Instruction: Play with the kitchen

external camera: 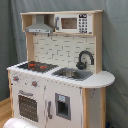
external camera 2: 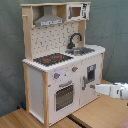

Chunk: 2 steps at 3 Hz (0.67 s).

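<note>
Kitchen (external camera 2: 62, 60) stands upright on the desk (external camera 2: 100, 112); the tool (external camera 2: 94, 87) hovers near its lower right door, fingers' state unclear. Misjudged approach could bump or shove the cabinet.

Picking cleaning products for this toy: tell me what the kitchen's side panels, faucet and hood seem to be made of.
Side panels: probably light unpainted wood or plywood, pale tan and matte.
Faucet: black, likely plastic or painted metal; the look leaves it open.
Hood: grey, possibly painted wood or plastic.
</note>
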Each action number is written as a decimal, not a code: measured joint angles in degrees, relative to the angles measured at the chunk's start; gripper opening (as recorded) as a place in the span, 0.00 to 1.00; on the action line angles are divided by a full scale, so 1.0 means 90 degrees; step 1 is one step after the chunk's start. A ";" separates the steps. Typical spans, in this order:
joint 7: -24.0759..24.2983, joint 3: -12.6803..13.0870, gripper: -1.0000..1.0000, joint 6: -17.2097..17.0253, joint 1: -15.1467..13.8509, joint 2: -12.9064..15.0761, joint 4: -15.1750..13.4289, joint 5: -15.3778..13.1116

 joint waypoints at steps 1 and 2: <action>0.0817 0.0000 1.00 0.0010 -0.0071 -0.0010 0.0002 -0.0001; 0.1508 0.0000 1.00 0.0028 -0.0134 -0.0013 0.0016 -0.0001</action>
